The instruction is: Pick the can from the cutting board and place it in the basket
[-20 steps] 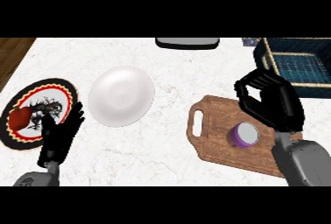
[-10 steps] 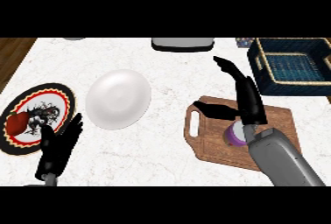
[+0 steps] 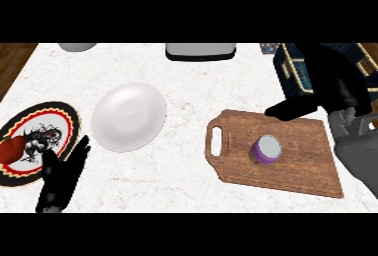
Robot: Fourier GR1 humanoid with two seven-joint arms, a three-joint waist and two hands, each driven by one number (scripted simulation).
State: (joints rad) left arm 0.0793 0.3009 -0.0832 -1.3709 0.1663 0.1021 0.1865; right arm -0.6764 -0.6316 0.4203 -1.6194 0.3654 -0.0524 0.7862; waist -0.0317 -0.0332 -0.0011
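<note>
Upright purple can [image 3: 266,149] on cutting board [image 3: 295,165]

A plain white plate [image 3: 129,117] lies left of centre on the marbled white table [image 3: 184,175]. Further left sits a patterned plate [image 3: 40,142] with a red and black rim. At the far edge stand a grey object [image 3: 201,51] and a smaller pale one [image 3: 77,47].

A white marble counter [image 3: 199,100] (faintly veined) meets brown wood floor [image 3: 15,60] at left.
</note>
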